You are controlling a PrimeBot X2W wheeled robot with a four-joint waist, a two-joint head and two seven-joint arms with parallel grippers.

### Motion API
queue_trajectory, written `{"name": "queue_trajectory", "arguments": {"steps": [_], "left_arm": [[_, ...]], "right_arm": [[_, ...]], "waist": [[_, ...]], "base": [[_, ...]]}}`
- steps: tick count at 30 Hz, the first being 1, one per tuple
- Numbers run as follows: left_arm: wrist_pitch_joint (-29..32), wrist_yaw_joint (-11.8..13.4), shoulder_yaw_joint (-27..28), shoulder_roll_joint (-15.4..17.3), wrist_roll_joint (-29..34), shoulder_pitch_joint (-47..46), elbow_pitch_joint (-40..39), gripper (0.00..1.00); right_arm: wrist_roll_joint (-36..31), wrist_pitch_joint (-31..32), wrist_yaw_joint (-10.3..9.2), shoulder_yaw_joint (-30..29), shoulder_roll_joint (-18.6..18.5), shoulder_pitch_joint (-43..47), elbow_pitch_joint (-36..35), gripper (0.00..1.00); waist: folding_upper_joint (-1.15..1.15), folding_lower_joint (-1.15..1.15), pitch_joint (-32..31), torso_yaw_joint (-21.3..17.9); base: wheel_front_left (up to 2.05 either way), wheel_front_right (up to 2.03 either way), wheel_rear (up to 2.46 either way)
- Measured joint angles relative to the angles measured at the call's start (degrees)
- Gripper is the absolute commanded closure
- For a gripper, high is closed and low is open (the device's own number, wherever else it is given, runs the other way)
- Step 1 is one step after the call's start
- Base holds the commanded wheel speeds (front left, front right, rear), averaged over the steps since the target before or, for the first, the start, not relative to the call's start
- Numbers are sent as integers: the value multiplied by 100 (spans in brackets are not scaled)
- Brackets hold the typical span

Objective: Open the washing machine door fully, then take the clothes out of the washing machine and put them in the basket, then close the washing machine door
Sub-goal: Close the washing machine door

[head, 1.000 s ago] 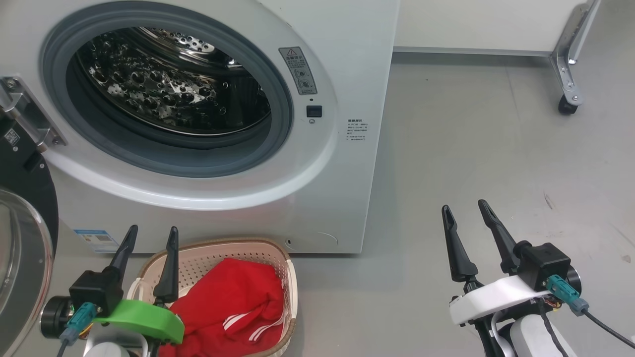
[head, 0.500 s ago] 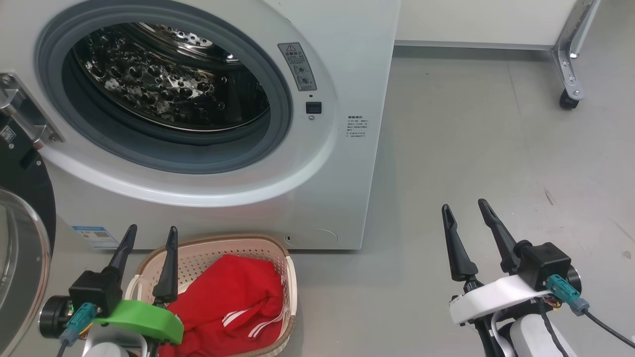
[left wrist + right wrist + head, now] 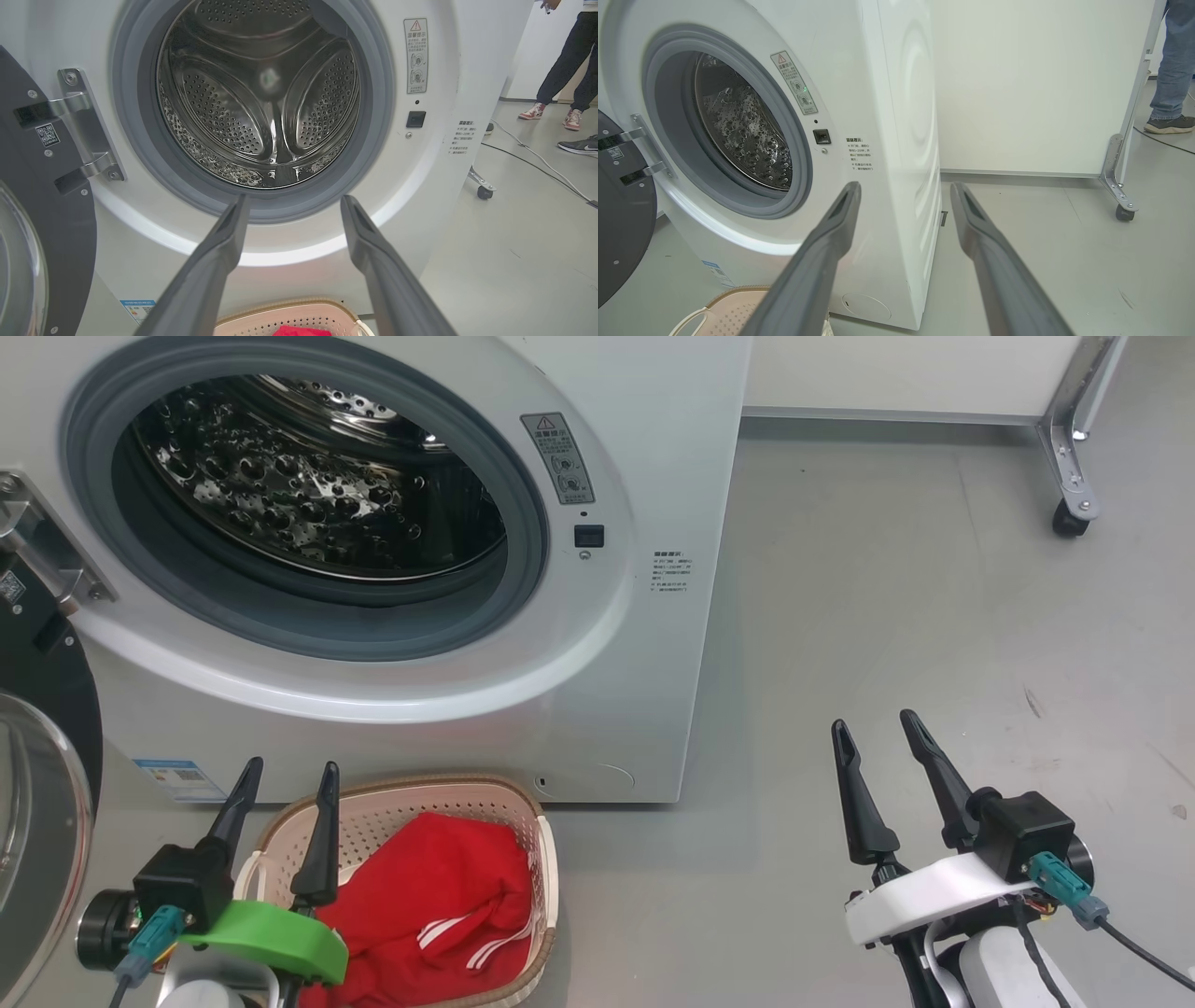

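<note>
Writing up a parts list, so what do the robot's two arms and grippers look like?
The left gripper and right gripper each have two long tapering black fingers. A green band rings the left wrist, a white band the right. Each carries a teal connector with a dark cable.

A grey floor (image 3: 934, 616) is being lit evenly. A white panel (image 3: 1017, 84) is being carried on a wheeled metal foot (image 3: 1072, 490).

washing machine door (image 3: 56, 709): cut off at left edge
basket (image 3: 448, 782): near-left part behind left gripper (image 3: 291, 763)
warning label (image 3: 558, 457): print too small
</note>
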Motion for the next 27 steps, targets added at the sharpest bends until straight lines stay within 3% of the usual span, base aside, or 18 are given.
{"name": "queue_trajectory", "arguments": {"steps": [13, 27], "left_arm": [[0, -4, 16, -2, -2, 0, 13, 0], [0, -5, 29, -2, 1, 0, 23, 0]], "right_arm": [[0, 0, 1, 0, 18, -8, 44, 0], [0, 0, 1, -9, 20, -9, 82, 0]], "waist": [[0, 0, -33, 17], [0, 0, -46, 27]], "base": [[-44, 44, 0], [-100, 100, 0]]}}
